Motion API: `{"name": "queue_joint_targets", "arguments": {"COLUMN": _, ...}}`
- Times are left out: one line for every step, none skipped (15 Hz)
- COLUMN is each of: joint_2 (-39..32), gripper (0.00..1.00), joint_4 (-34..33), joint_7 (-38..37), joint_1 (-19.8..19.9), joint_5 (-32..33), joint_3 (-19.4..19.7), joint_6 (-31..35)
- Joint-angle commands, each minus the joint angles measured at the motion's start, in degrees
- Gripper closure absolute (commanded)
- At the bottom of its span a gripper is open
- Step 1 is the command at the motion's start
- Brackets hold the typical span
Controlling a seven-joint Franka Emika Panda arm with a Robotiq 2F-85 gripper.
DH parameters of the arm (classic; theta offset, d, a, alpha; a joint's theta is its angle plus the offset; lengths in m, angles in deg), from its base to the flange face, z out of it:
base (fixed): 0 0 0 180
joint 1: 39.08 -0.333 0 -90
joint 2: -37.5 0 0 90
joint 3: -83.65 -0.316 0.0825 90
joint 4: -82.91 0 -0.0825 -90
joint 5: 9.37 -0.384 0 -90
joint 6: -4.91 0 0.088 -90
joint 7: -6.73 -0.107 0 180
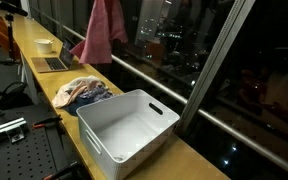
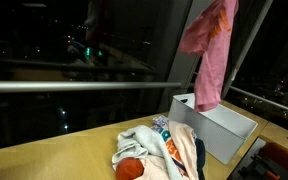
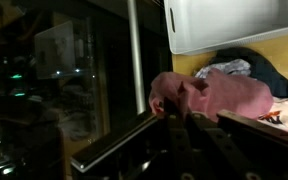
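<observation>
One garment's worth of progress, probably: got the pink garment [image 1: 102, 35] clamped in the gripper [image 3: 180, 122], jaws closed on its fabric, dangling high over the wooden counter [image 1: 44, 75] beside the clothes pile [image 1: 84, 93], nothing in the white bin [image 1: 144, 148] yet.

White bin [image 1: 102, 146] on wooden counter [image 1: 42, 86], clothes pile [image 1: 87, 94] beside it, laptop [image 1: 54, 63], cup [image 1: 45, 45] beyond

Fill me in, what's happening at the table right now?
The gripper is shut on a pink cloth and holds it up high, so it hangs in the air above the wooden table. Below, a pile of clothes lies beside an empty white bin.
</observation>
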Motion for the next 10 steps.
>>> {"name": "queue_joint_targets", "arguments": {"joint_2": -9.34, "gripper": 0.99, "joint_4": -13.85, "joint_7": -2.18, "joint_1": -4.13, "joint_5": 4.37, "joint_3": -5.20, "joint_6": -10.78}}
{"name": "queue_joint_targets", "arguments": {"joint_2": -11.70, "gripper": 0.99, "joint_4": -16.07, "joint_7": -2.03, "joint_1": -5.08, "joint_5": 4.55, "joint_3": -5.76, "joint_6": -12.13}}
{"name": "queue_joint_targets", "arguments": {"joint_2": -13.07, "gripper": 0.99, "joint_4": -16.75, "joint_7": -1.96, "joint_1": -5.88, "joint_5": 3.96, "joint_3": -5.78, "joint_6": -12.52}}
{"name": "queue_joint_targets", "arguments": {"joint_2": -14.53, "gripper": 0.99, "joint_4": -16.51, "joint_7": -2.21, "joint_1": -6.48, "joint_5": 3.03, "joint_3": -5.44, "joint_6": -11.93}}
{"name": "queue_joint_targets", "arguments": {"joint_2": -16.30, "gripper": 0.99, "joint_4": -17.76, "joint_7": -1.85, "joint_1": -7.07, "joint_5": 2.17, "joint_3": -5.03, "joint_6": -12.24}}
{"name": "queue_joint_targets", "arguments": {"joint_2": -17.66, "gripper": 0.99, "joint_4": -17.62, "joint_7": -1.88, "joint_1": -7.40, "joint_5": 1.68, "joint_3": -4.55, "joint_6": -11.82}}
{"name": "queue_joint_targets", "arguments": {"joint_2": -18.88, "gripper": 0.99, "joint_4": -17.47, "joint_7": -1.74, "joint_1": -7.54, "joint_5": 1.40, "joint_3": -4.15, "joint_6": -11.74}}
{"name": "queue_joint_targets", "arguments": {"joint_2": -20.06, "gripper": 0.99, "joint_4": -17.58, "joint_7": -1.58, "joint_1": -7.53, "joint_5": 1.09, "joint_3": -3.68, "joint_6": -11.86}}
{"name": "queue_joint_targets", "arguments": {"joint_2": -20.73, "gripper": 0.71, "joint_4": -17.15, "joint_7": -1.41, "joint_1": -7.36, "joint_5": 0.65, "joint_3": -3.16, "joint_6": -12.36}}
{"name": "queue_joint_targets", "arguments": {"joint_2": -21.54, "gripper": 0.69, "joint_4": -17.18, "joint_7": -1.23, "joint_1": -7.25, "joint_5": 0.38, "joint_3": -2.64, "joint_6": -12.82}}
